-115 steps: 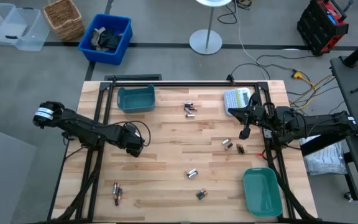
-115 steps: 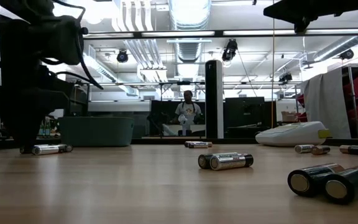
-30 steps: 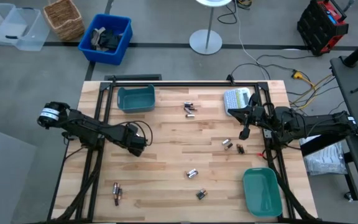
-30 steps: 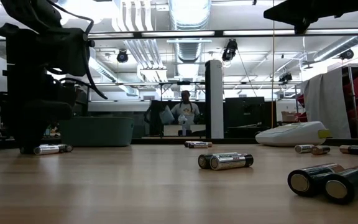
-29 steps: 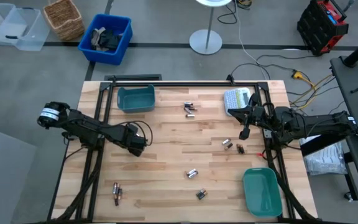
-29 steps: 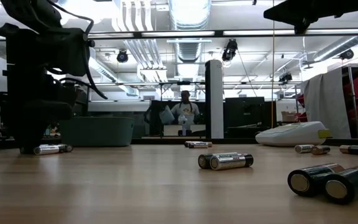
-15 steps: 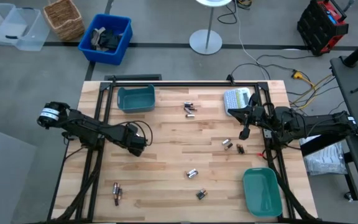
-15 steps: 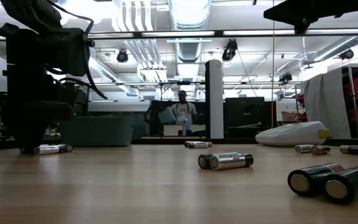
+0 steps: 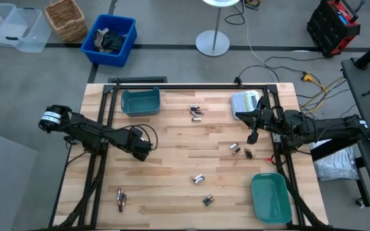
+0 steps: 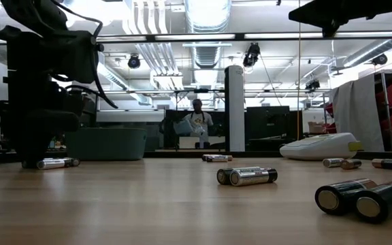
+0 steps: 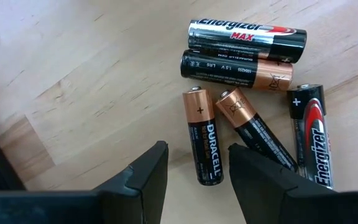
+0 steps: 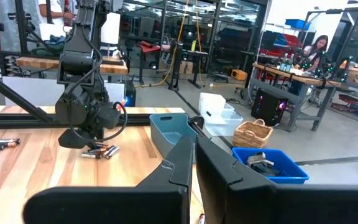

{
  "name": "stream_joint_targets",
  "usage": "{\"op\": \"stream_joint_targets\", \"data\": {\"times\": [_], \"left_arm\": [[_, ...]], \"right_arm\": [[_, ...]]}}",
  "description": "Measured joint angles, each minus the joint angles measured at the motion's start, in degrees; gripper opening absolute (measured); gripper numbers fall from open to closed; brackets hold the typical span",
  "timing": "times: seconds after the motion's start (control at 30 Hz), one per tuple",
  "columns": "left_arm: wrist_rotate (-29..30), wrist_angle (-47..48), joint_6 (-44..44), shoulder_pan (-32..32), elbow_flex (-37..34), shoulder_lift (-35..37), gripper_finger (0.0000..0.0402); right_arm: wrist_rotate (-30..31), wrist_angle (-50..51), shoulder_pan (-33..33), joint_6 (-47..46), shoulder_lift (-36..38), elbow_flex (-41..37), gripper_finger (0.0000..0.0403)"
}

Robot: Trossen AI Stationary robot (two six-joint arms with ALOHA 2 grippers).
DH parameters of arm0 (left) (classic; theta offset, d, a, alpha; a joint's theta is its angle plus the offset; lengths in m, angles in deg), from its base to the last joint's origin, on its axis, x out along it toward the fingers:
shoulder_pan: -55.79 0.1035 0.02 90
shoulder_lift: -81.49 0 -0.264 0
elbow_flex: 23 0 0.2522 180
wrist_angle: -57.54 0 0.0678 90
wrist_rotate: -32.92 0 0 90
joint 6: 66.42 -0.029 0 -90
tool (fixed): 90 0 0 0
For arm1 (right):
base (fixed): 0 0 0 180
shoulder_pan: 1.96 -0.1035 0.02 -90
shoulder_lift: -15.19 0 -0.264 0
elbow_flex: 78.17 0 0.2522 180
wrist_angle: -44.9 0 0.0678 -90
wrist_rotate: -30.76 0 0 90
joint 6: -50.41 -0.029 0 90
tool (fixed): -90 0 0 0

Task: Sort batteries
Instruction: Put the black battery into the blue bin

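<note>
While the left gripper hovers with fingers parted, five batteries lie beneath it.
The cluster sits at 9 o'clock on the table; the right gripper, fingers closed and empty, waits at 3 o'clock.

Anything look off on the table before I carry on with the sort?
Nothing damaged or spilled. The batteries lie in loose clusters on the wooden table, unsorted; both teal bins look empty. A label maker sits by the right arm, unrelated to the sort.
</note>
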Motion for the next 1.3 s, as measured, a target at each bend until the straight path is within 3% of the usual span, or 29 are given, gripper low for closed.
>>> {"op": "stream_joint_targets", "data": {"times": [0.4,0.7,0.83,1.3], "left_arm": [[-0.2,-0.1,0.0,0.0,0.0,-0.02,0.0148],[-0.43,-0.66,0.04,0.0,-0.02,-0.04,0.0054],[-0.23,-0.55,0.04,0.0,-0.02,-0.04,0.0031],[-0.08,-0.35,0.44,0.0,0.11,-0.07,0.0037]], "right_arm": [[-0.01,0.02,0.0,0.0,0.0,0.0,0.0013],[-0.01,0.02,0.0,-0.01,0.0,0.0,0.0013],[-0.01,0.02,0.0,0.0,0.0,0.0,0.0013],[0.01,0.04,0.0,0.0,0.0,0.0,0.0013]]}}
